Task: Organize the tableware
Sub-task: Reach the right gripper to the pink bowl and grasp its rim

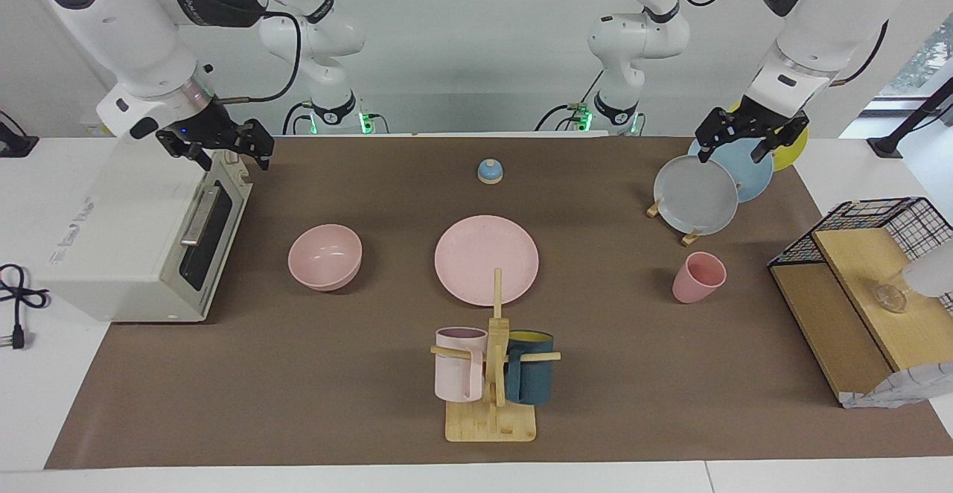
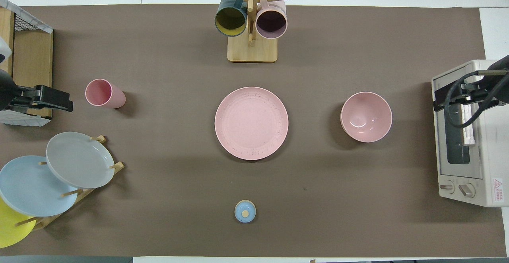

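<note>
With the plate (image 1: 486, 260) set mid-table, the bowl (image 1: 325, 256) toward the right arm's edge and the cup (image 1: 698, 277) toward the left arm's, the open, empty left gripper (image 1: 752, 139) near the plate rack (image 1: 692, 236) could be knocked into it while the open right gripper (image 1: 223, 147) waits over the oven (image 1: 134, 232).

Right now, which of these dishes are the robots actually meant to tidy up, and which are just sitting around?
For the job (the matching pale-pink set):
- pink plate, mid-table
- pink bowl, toward the right arm's end
- pink cup, toward the left arm's end

Just lying about:
- grey, blue and yellow plates in a rack
- two mugs hanging on a stand
- toaster oven
- small blue bell
- wire shelf
</note>
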Action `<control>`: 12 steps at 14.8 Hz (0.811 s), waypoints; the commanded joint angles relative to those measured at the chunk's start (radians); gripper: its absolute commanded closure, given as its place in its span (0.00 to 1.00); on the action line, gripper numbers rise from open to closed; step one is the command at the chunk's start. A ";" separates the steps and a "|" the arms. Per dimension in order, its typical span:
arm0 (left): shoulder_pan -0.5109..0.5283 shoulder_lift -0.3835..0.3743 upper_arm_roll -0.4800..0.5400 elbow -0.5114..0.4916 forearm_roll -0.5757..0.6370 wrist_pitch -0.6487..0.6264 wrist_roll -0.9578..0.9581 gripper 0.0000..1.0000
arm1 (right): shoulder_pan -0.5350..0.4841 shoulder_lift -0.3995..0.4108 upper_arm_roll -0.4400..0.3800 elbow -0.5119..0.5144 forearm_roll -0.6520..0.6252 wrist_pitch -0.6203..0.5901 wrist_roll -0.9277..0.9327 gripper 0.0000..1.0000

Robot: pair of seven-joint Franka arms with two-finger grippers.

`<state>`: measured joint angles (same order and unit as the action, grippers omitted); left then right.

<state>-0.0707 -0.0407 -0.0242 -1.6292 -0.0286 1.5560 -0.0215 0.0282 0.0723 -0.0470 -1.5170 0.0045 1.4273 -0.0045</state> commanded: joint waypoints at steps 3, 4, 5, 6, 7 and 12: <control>-0.009 -0.024 0.009 -0.024 0.018 0.003 0.005 0.00 | -0.017 -0.006 0.019 0.010 0.002 0.012 0.003 0.00; -0.009 -0.024 0.009 -0.024 0.018 0.003 0.005 0.00 | -0.016 0.001 0.050 0.020 0.005 0.024 0.015 0.00; -0.009 -0.024 0.009 -0.024 0.018 0.003 0.003 0.00 | -0.016 0.006 0.124 0.018 0.015 0.066 0.088 0.00; -0.009 -0.024 0.009 -0.024 0.018 0.003 0.005 0.00 | -0.016 0.015 0.186 0.011 0.012 0.117 0.188 0.00; -0.009 -0.024 0.009 -0.024 0.018 0.004 0.005 0.00 | -0.011 0.049 0.246 0.011 -0.001 0.154 0.258 0.00; 0.002 -0.004 0.009 -0.027 0.013 0.053 0.002 0.00 | -0.010 0.070 0.303 -0.321 -0.034 0.526 0.328 0.00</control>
<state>-0.0704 -0.0403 -0.0235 -1.6300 -0.0286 1.5715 -0.0217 0.0464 0.1681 0.2551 -1.6667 -0.0252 1.8088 0.3265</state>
